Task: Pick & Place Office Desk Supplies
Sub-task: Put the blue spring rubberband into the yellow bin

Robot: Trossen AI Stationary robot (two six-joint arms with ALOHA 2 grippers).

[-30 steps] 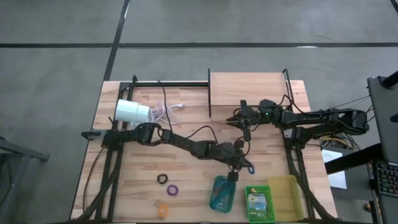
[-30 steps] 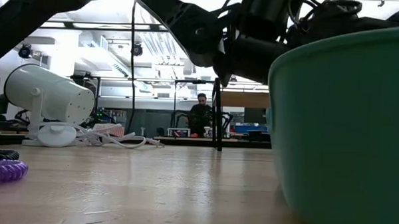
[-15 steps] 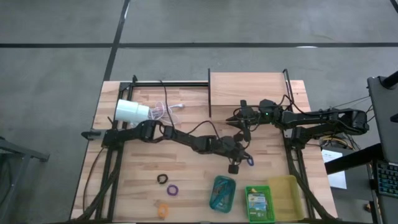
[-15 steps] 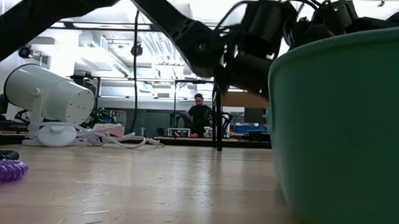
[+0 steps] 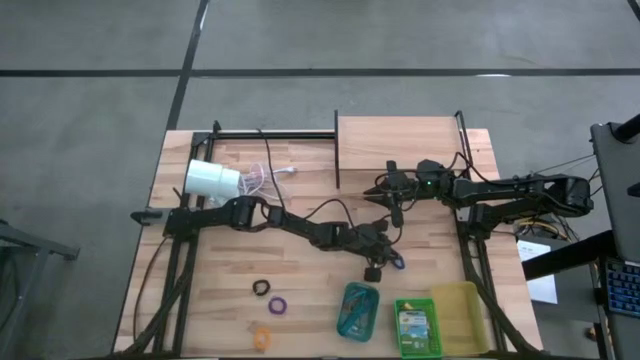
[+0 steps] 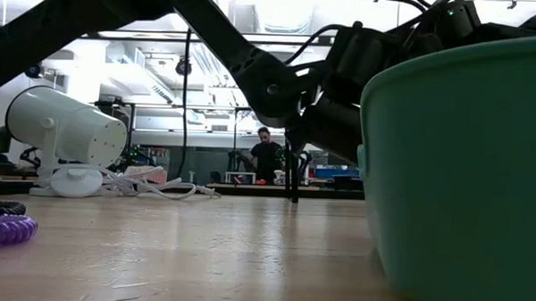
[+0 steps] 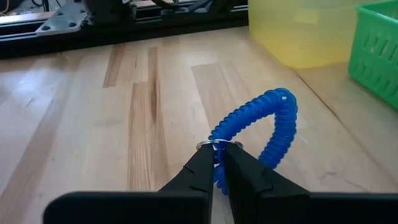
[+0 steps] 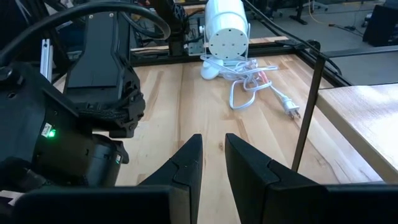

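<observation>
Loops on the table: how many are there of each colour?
blue loop: 1, pinched in the left gripper
black loop: 1
purple loop: 1
orange loop: 1
Total: 4
What lies inside the teal tray is too small to tell.

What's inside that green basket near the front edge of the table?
In the green basket lie flat packs, their white-and-blue printed faces up, and a small yellow thing. They cover much of the basket's floor, so anything beneath them cannot be seen. The yellow tray stands beside it.
</observation>
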